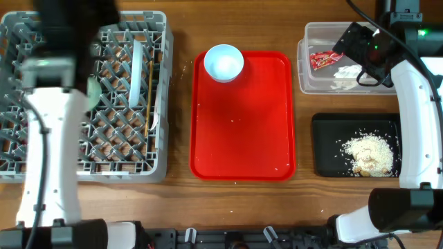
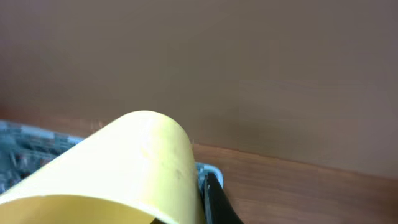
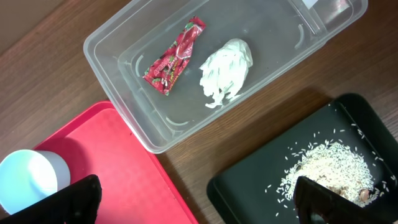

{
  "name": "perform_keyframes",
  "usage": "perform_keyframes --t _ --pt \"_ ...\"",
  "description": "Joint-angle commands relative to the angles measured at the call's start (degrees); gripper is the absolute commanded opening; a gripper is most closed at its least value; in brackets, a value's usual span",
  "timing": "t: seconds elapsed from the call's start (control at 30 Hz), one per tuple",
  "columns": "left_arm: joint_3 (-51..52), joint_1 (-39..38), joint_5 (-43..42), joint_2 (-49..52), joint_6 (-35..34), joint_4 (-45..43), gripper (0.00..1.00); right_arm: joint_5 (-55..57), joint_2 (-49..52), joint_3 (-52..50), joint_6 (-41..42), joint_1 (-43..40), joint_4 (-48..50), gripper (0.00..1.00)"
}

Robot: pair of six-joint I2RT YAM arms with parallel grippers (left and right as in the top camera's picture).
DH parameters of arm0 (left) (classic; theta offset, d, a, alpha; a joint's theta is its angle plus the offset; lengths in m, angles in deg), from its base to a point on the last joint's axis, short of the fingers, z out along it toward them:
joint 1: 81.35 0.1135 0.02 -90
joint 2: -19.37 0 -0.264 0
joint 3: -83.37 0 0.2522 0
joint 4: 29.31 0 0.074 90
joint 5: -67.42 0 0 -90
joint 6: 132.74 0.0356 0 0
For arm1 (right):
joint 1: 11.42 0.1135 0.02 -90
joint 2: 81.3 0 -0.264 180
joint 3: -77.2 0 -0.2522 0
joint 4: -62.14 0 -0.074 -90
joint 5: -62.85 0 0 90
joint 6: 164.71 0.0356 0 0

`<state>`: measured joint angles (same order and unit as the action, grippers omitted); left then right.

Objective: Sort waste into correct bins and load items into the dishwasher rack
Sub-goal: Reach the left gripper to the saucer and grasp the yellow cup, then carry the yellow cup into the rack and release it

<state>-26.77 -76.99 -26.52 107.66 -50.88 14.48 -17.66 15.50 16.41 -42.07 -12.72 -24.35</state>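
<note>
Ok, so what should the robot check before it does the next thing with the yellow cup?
1. Yellow cup held by the left gripper: ok.
2. Free spot in the dishwasher rack under the cup: cannot tell, the left arm hides it from overhead.
3. Red wrapper and white scrap in the clear tub: ok.
4. Crumbly food on the black tray: ok.
5. Bowl loaded in the rack: not ok, it sits on the red tray.
6. Right gripper open and empty: ok.
</note>
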Motion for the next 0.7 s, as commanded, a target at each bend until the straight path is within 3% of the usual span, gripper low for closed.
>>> perform_keyframes --t 0.0,0.23,0.53,0.67 --pt "-0.3 10.1 -18.6 0.9 -9.8 1.6 0.04 0.8 -0.3 0.7 -1.0 0.1 0.1 1.0" --pt "-0.2 23.0 -40.2 14.6 -12.9 3.2 0.04 0.8 -0.3 0.7 -1.0 0.1 0.1 1.0" --pt "-0.2 31.7 -43.9 25.0 -14.9 3.2 0.04 0.8 -0.3 0.7 -1.0 0.1 0.1 1.0" --pt "-0.2 35.7 -50.1 26.9 -15.1 3.3 0.04 0.8 -0.3 0.7 -1.0 0.1 0.1 1.0"
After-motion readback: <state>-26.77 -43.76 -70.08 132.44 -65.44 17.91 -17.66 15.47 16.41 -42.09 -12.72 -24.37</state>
